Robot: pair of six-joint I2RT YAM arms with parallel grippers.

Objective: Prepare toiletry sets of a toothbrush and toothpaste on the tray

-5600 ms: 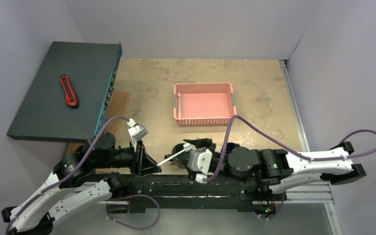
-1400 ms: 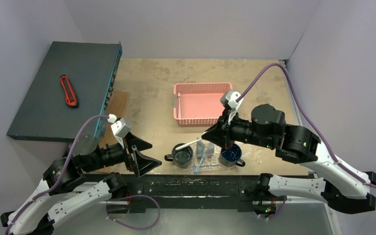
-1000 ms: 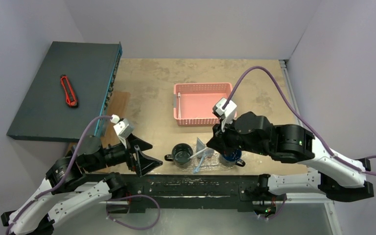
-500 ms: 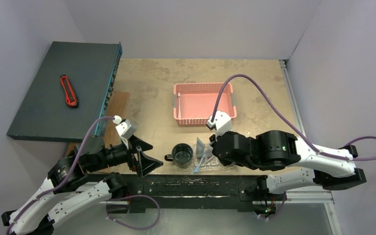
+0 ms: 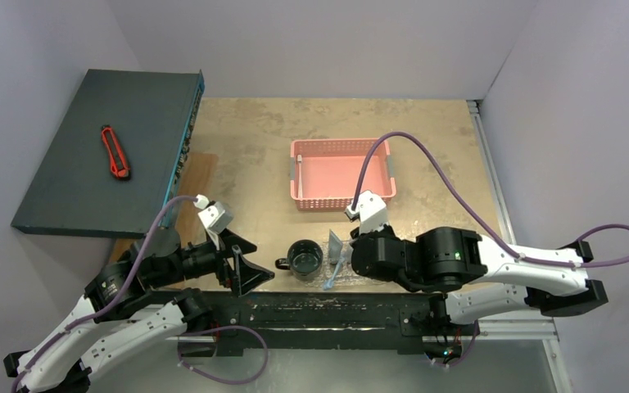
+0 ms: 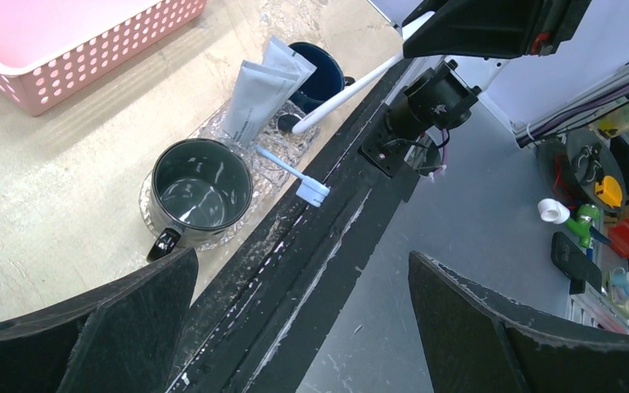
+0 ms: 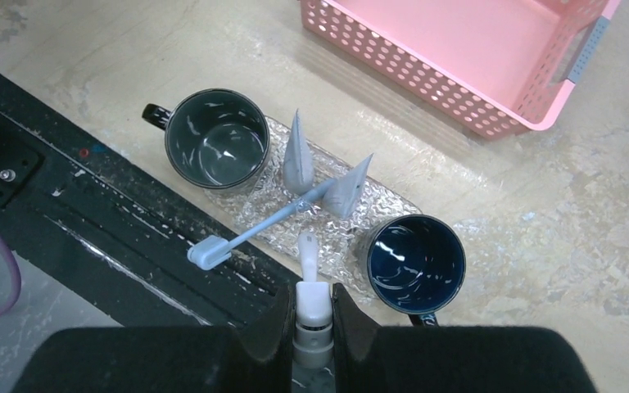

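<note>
The clear bumpy tray (image 7: 389,206) lies near the table's front edge. On it stand a dark green mug (image 7: 217,139) (image 5: 305,258) at the left and a blue mug (image 7: 416,262) (image 6: 321,70) at the right, both holding nothing. Two silvery-grey tubes (image 7: 297,155) (image 6: 254,98) stand between them. A pale-blue toothbrush (image 7: 262,225) (image 6: 291,172) lies across the tray, its head over the black rail. My right gripper (image 7: 312,307) is shut on a white toothbrush (image 7: 307,254), held above the tray just left of the blue mug. My left gripper (image 5: 246,264) (image 6: 301,255) hangs open left of the green mug.
A pink perforated basket (image 5: 340,176) (image 7: 459,61) sits behind the tray. A dark raised box (image 5: 106,155) with a red utility knife (image 5: 115,151) fills the far left, with a wooden board (image 5: 195,184) beside it. The black rail (image 5: 328,307) runs along the front edge.
My right arm has swung down and to the right with the white toothbrush, and now covers the blue mug in the top view. The left gripper crept slightly back from the front edge.
</note>
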